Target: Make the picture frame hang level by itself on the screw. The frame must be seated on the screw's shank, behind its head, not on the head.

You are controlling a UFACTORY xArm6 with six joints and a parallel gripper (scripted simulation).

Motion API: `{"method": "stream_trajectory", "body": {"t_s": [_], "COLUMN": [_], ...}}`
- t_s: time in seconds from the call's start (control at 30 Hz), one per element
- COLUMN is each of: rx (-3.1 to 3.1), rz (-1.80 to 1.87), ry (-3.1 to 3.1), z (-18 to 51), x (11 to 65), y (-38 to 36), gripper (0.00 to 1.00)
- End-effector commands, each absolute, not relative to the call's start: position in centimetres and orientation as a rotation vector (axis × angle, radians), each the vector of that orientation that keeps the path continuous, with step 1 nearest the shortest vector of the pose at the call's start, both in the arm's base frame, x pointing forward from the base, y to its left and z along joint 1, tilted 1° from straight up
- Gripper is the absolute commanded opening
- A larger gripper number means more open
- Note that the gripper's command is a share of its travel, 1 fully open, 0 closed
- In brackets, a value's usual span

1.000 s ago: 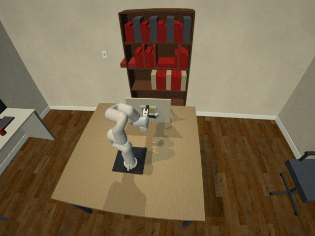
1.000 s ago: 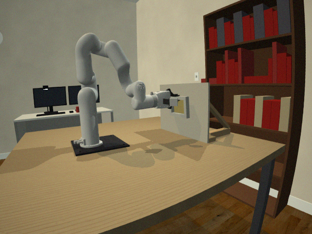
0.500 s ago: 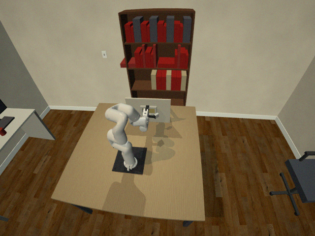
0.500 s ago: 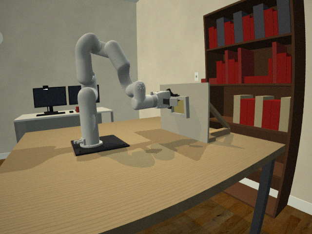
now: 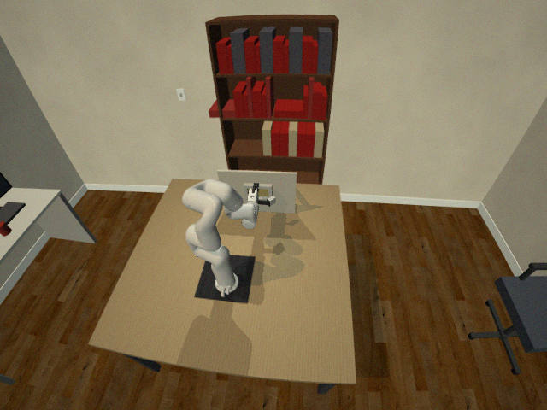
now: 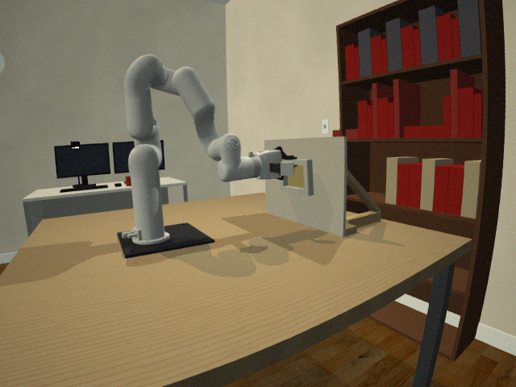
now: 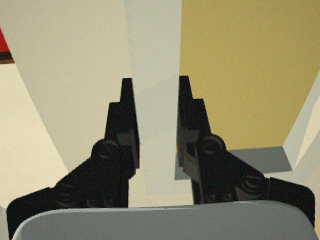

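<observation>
Your claw is pinching the left side bar of the picture frame; in the wrist view the grey bar runs up between the two black fingers. The frame is grey with a tan panel inside, held up against the front face of the upright wall board, roughly mid-height. The board stands at the far end of the counter, propped by a wooden brace behind it. You can't see the screw in any view, so you cannot tell if the frame sits on it. The white arm reaches from its black base plate toward the board, wrist about horizontal. Behind the board stands a bookshelf with red and grey books.
</observation>
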State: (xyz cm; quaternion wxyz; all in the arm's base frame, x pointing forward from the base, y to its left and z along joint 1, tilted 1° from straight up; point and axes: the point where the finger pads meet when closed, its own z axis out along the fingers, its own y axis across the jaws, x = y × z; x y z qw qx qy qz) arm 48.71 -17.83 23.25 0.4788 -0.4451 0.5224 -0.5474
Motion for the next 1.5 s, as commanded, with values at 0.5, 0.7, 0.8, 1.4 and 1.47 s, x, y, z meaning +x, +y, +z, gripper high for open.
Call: {"method": "stream_trajectory", "body": {"t_s": [0.5,0.7,0.8,1.4,1.47], "rx": [-1.085,-1.085,-1.085,-1.085,-1.085], "rz": [-1.339,-1.339,-1.339,-1.339,-1.339], "ry": [1.271,1.271,1.271,1.271,1.271], "z": [23.44,23.41,23.37,23.06,23.05], "x": [48.78,48.78,48.78,48.80,48.80], "y": [-17.85,-17.85,-17.84,-17.83,-17.83], "gripper": [0.00,0.00,0.00,0.00,0.00]}}
